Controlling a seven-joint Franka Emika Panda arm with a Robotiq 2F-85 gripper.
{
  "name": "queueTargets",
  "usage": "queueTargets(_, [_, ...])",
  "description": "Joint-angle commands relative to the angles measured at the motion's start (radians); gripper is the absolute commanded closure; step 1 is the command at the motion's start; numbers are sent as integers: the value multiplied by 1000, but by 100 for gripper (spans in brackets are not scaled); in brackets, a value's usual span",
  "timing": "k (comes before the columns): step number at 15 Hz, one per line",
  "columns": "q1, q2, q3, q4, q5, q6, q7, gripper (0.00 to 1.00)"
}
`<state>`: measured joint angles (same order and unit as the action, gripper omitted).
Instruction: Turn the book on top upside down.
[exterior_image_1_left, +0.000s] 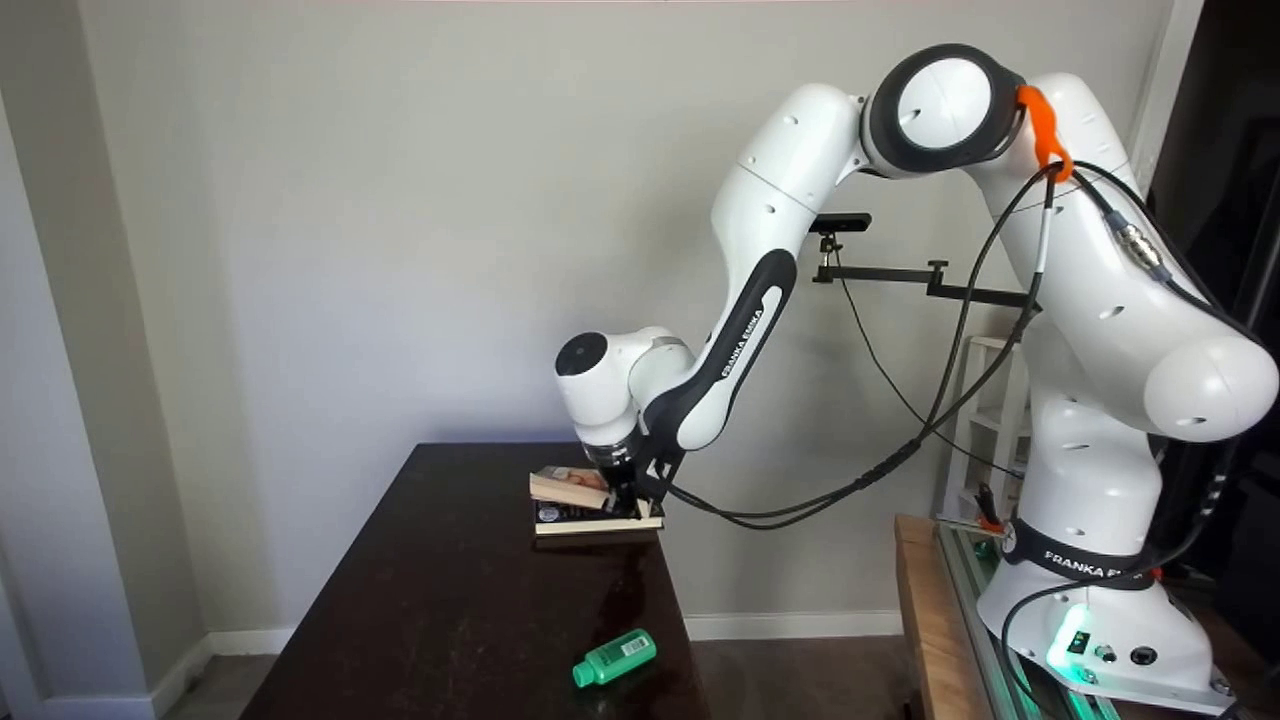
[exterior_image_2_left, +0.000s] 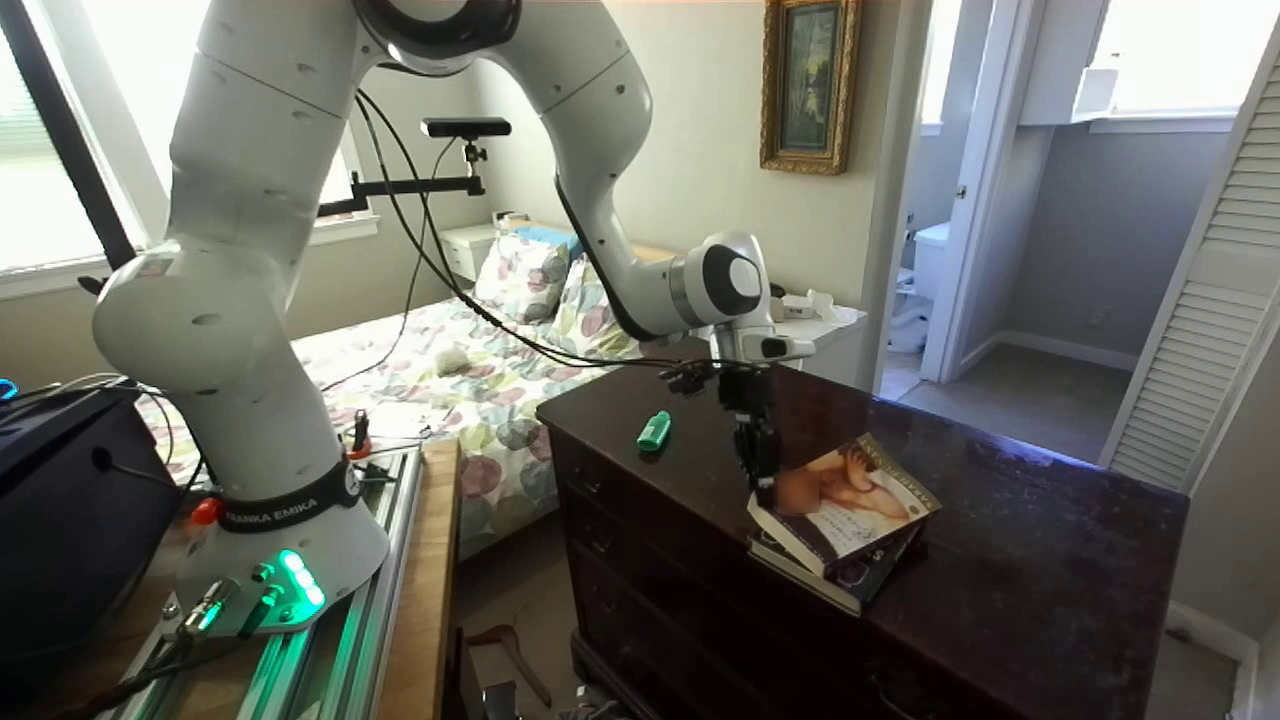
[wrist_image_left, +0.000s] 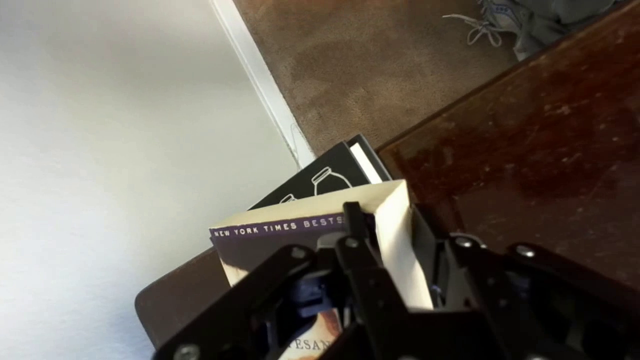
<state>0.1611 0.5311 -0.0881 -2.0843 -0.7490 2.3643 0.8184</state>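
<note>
Paperback (exterior_image_2_left: 850, 500), tan w/ reddish pic, is sitting btwn fingers (wrist_image_left: 356, 225), which are clamping cover & underside nr a corner, black bk (wrist_image_left: 340, 165) lying beneath; prob light, bendy & slick, pages apt to splay, so needing mid-edge, full-thickness hold.

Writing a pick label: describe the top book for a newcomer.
On the dark dresser, find the black book. The top book lies askew on it. Its tan-orange picture and "NEW YORK TIMES" lettering set it apart from the black one beneath and the green bottle.
</note>
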Motion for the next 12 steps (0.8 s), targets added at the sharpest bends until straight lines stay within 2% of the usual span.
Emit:
queueTargets(1, [-66,-66,72,-17,200,-17,-199,93])
queueTargets(3, [-94,-104,97,-15,351,-20,-345,93])
queueTargets(7, [-165,-204,143,15,662,-119,-645,93])
queueTargets(9, [-188,-243,137,41,763,-196,-739,93])
queueTargets(12, [-215,-270,113,81,844,-300,-825,93])
